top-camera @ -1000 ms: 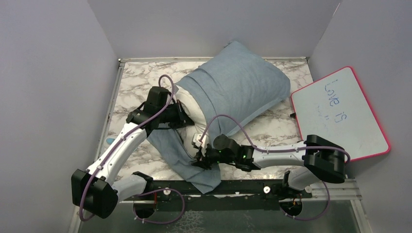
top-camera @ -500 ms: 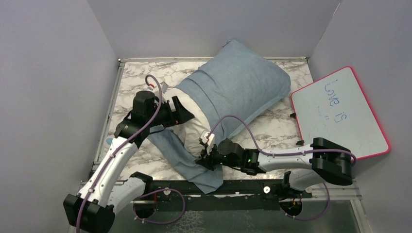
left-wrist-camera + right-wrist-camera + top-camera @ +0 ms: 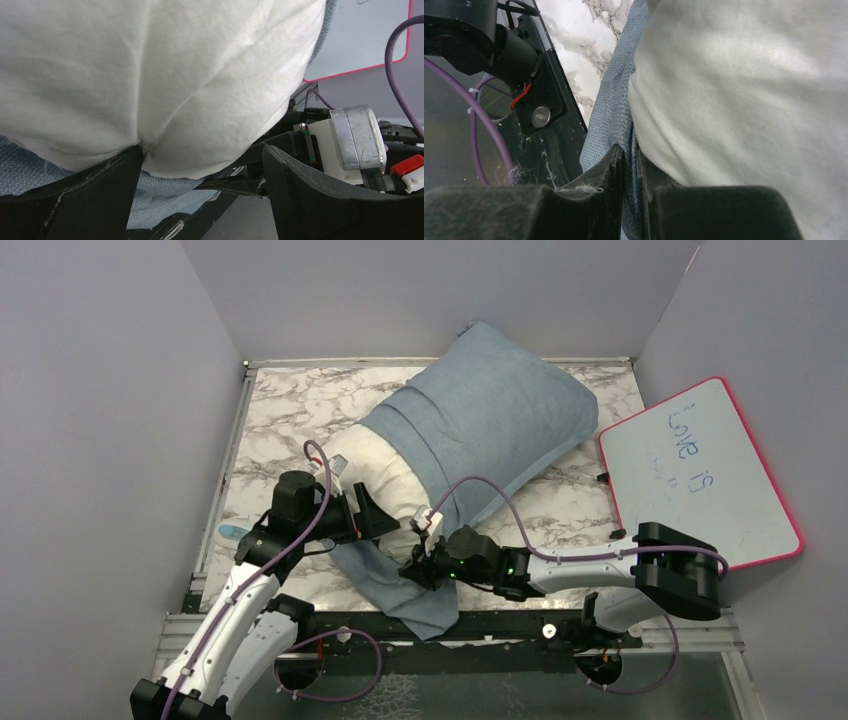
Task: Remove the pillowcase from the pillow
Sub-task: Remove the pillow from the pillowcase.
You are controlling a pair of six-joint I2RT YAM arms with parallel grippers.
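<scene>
White cloth shows more now: the pillow (image 3: 385,475) bares its near-left end, while the pillowcase (image 3: 490,420) covers the rest, up toward the worktop's (image 3: 285,405) far edge. The left gripper (image 3: 375,520) has let go and drawn back toward the near edge, jaws spread wide before that bare end. The right gripper (image 3: 415,568) keeps pinching the pillowcase's loose hem by the near edge. We judge a fresh hold on the pillow comes next.
</scene>
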